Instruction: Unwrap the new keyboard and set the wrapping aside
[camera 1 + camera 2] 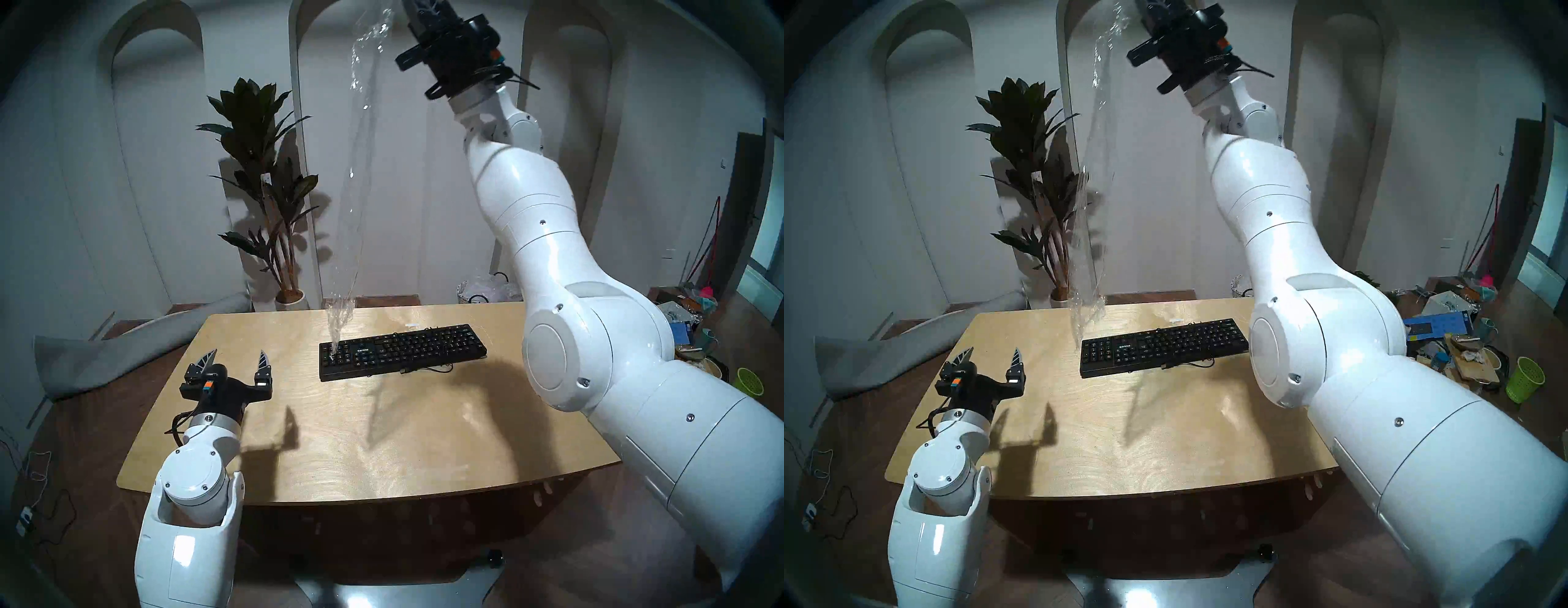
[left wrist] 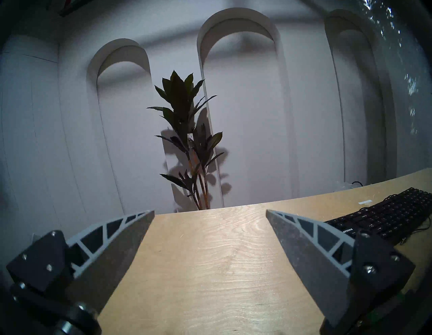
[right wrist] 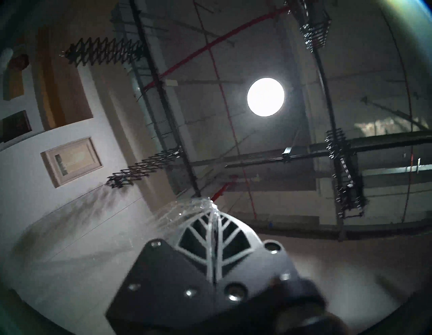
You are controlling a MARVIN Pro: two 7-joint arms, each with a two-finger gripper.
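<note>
The keyboard (image 1: 403,351) is seen from the head views lying bare on the table (image 1: 382,446), while the wrapping (image 1: 356,170) hangs from the raised right gripper (image 1: 418,12), its tail apparently brushing the keys. In the left wrist view, the left gripper (image 2: 210,211) is held spread and empty over the table; in the right wrist view, the right gripper is clenched on the film. The unwrapping is judged nearly done, and carrying the film clear to one side is called for next.

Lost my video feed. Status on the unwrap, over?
Right gripper shut on wrapping, raised high. Left gripper open, idle over table. Keyboard bare; film's tail hangs at its left end. Nothing in the way.
</note>
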